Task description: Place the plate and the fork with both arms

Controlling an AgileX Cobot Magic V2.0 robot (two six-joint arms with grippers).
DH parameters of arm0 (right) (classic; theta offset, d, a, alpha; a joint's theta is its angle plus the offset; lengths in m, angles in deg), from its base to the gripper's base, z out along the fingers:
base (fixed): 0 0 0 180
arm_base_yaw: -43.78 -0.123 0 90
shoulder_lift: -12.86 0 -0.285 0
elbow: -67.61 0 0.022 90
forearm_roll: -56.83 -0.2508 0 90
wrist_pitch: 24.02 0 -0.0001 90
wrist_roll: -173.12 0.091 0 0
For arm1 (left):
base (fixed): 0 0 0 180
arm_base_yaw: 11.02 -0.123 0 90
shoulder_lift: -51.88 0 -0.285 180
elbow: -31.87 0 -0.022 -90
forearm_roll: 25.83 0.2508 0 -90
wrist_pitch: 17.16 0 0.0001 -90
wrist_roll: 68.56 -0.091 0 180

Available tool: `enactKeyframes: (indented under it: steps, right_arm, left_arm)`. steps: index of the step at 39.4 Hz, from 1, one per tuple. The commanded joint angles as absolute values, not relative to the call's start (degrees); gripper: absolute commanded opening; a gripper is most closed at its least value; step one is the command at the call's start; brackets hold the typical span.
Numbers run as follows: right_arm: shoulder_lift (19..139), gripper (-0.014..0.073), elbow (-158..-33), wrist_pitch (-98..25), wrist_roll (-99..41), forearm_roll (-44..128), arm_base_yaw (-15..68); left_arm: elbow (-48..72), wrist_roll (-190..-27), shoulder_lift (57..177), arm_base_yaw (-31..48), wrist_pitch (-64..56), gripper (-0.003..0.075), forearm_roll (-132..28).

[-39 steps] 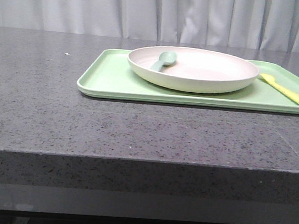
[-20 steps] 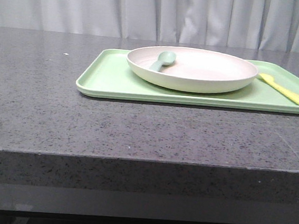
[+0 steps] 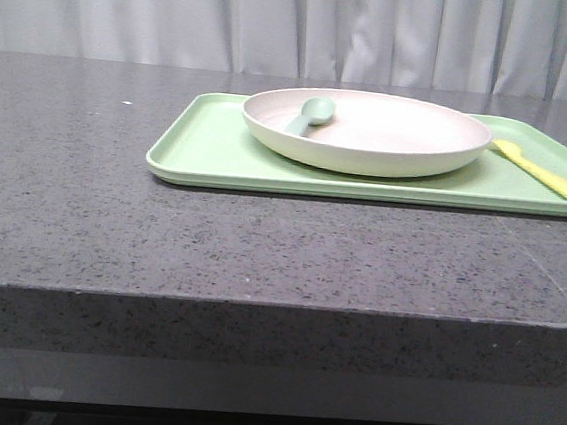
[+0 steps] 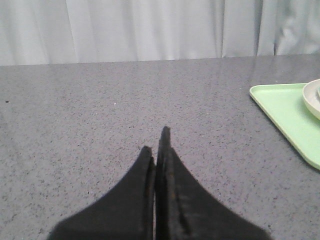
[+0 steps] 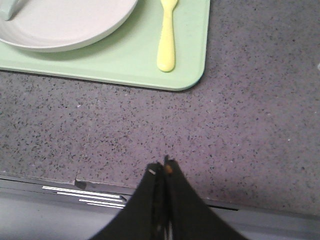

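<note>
A: Anything shifted over the last second?

B: Barely. In the front view the tray sits a hair further left half a second back, then returns to where it was 1 second ago, most likely just camera wobble. Plate, spoon and fork keep their arrangement.

A: So where does the job stand?

B: Judging by the layout, it looks finished. The plate rests on the tray, and the fork lies on the tray just beside the plate's right rim, not touching it. No arm shows in the front view.

A: And the fingers?

B: On the left gripper they are pressed together, holding nothing, over bare worktop well apart from the tray's corner. The right gripper is likewise closed and empty, hanging over the worktop's near edge with the fork ahead of it.

A: Materials?

B: The plate is round, shallow, cream with a raised rim, a matte plastic look. The tray is flat, rectangular, pale green, with rounded corners and a low lip. The fork is slim yellow plastic with short tines. A grey-green spoon lies inside the plate. The worktop is dark speckled stone, faintly glossy; a pale curtain hangs behind.
</note>
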State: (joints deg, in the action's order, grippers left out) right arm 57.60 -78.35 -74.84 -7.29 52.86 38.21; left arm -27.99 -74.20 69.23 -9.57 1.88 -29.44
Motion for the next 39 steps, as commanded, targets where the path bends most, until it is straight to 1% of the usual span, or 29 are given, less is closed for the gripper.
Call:
enactKeyframes:
  steps: [1,10,16,34,39]
  right_arm:
    - [57.55,-0.0068,-79.86,-70.98,-7.69,53.12,38.23]
    - [57.55,-0.0068,-79.86,-70.98,-7.69,53.12,38.23]
    - [57.55,-0.0068,-79.86,-71.04,-7.69,53.12,38.23]
    - [57.55,-0.0068,-79.86,-71.04,-7.69,53.12,38.23]
    - [57.55,-0.0068,-79.86,-71.04,-7.69,53.12,38.23]
  left_arm:
    - [-33.21,-74.25,65.04,-9.75,-7.73,-0.0018,-29.34]
    - [-42.42,-74.25,58.35,-9.75,-13.04,-0.0018,-30.22]
    - [-45.92,-74.25,58.05,-9.75,-18.09,-0.0018,-30.26]
    - [-45.8,-74.25,58.05,-9.75,-18.19,-0.0018,-30.75]
    - [-45.8,-69.57,58.05,-9.75,-18.31,-0.0018,-28.24]
